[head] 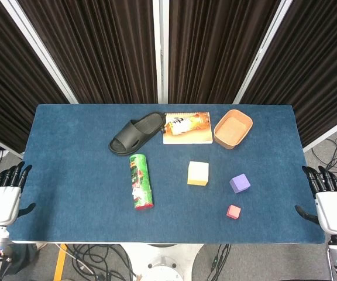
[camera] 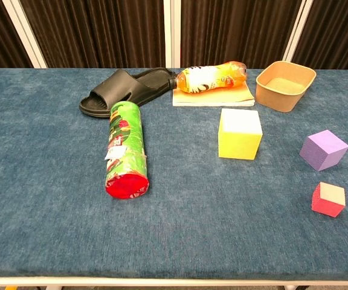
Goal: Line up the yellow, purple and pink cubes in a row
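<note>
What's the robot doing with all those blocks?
Nothing yet. Its left hand and right hand wait open at the table's sides, holding nothing. The yellow cube, purple cube and pink cube sit apart, not in a row. A can lies nearby.

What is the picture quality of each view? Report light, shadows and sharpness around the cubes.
Head view: even light, no glare, yellow cube, purple cube and pink cube sharp with faint shadows. Chest view: also sharp, soft shadows beneath the cubes, slight wide-angle stretch, mild sheen on the orange bottle.
</note>
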